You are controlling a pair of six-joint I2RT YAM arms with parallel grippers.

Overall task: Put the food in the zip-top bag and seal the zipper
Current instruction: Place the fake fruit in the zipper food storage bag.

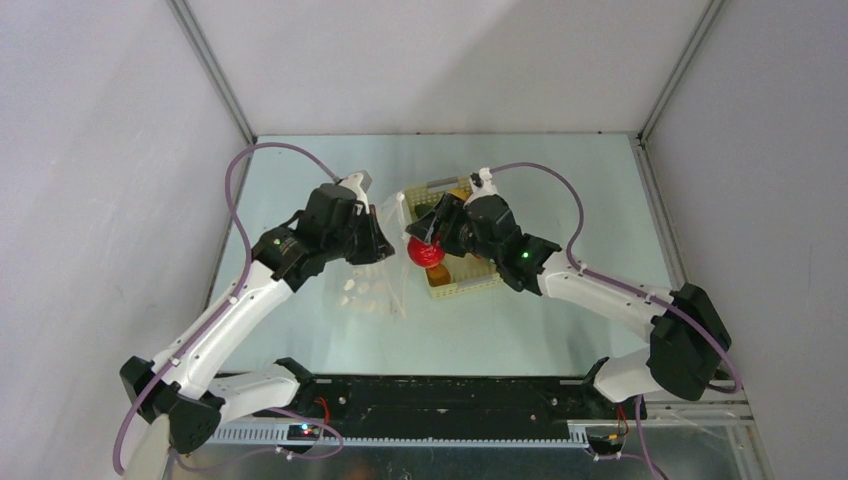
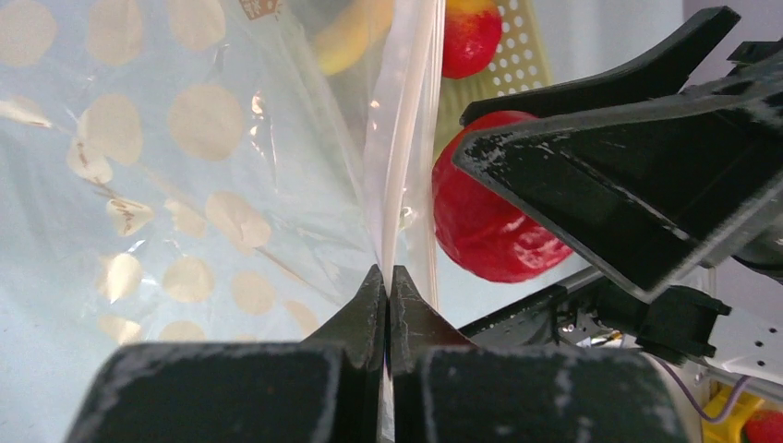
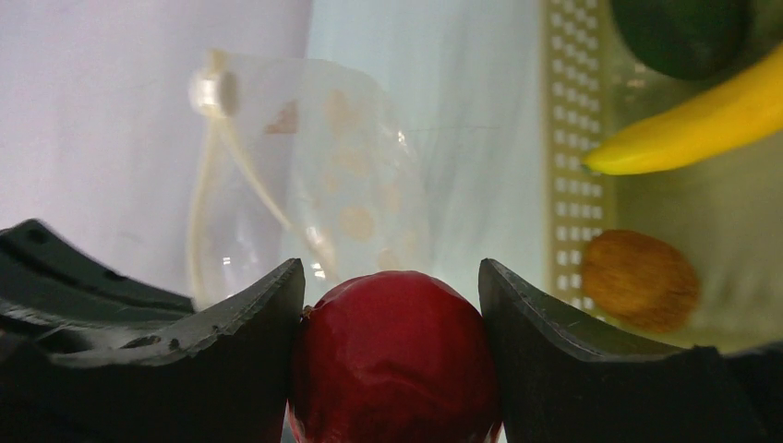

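Observation:
My left gripper point(image 1: 378, 246) is shut on the white zipper strip point(image 2: 399, 166) of the clear dotted zip-top bag point(image 1: 372, 290), holding the mouth edge up; the pinch shows in the left wrist view point(image 2: 388, 277). My right gripper point(image 1: 428, 240) is shut on a round red fruit point(image 1: 426, 252) just right of the bag's mouth, above the table. The fruit fills the right wrist view point(image 3: 392, 360) between the fingers, with the bag point(image 3: 342, 185) beyond it. It also shows in the left wrist view point(image 2: 480, 231).
A pale yellow perforated basket point(image 1: 470, 287) sits behind and under the right gripper. It holds a yellow banana point(image 3: 692, 125), a dark green piece point(image 3: 683, 32), an orange-brown piece point(image 3: 640, 280) and another red fruit point(image 2: 471, 37). Grey walls enclose the table.

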